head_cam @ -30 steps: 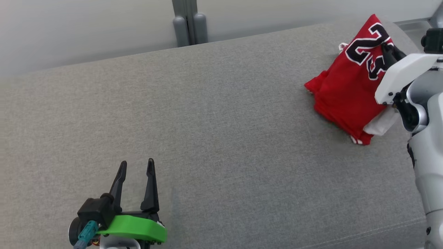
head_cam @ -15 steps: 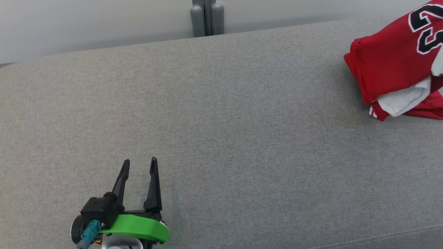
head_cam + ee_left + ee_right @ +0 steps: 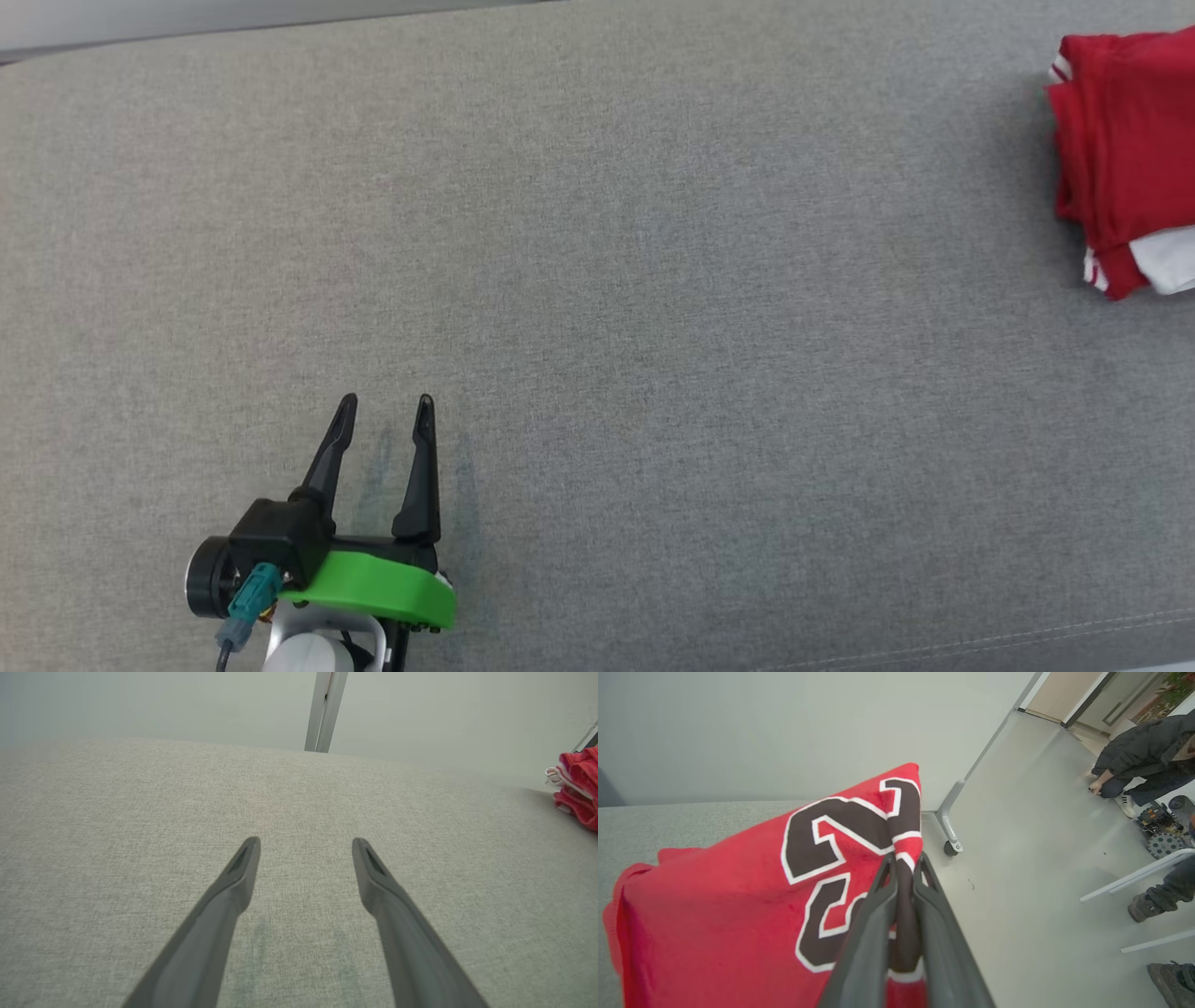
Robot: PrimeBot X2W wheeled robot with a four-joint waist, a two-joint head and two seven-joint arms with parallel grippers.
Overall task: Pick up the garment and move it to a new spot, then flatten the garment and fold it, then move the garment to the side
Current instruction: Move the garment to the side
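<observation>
The garment [image 3: 1125, 154] is a red jersey with black, white-edged numbers, folded into a bundle at the right edge of the head view. In the right wrist view my right gripper [image 3: 904, 861] is shut on a fold of the garment [image 3: 738, 905], which hangs lifted from its fingers. In the left wrist view the garment [image 3: 577, 791] shows small at the far right. My left gripper [image 3: 386, 403] stands open over the grey cushion [image 3: 653, 327] at the lower left, nothing between its fingers [image 3: 243, 868].
The grey cushion spans the head view, its front seam at the bottom right. In the right wrist view a pale floor lies beyond the cushion's end, with a wheeled frame leg [image 3: 950, 826], a crouching person [image 3: 1139, 760] and another person's shoe [image 3: 1143, 905].
My right gripper has carried the garment toward the right edge and the right arm left the head view. The garment stays held and lifted. My left gripper stays open.
</observation>
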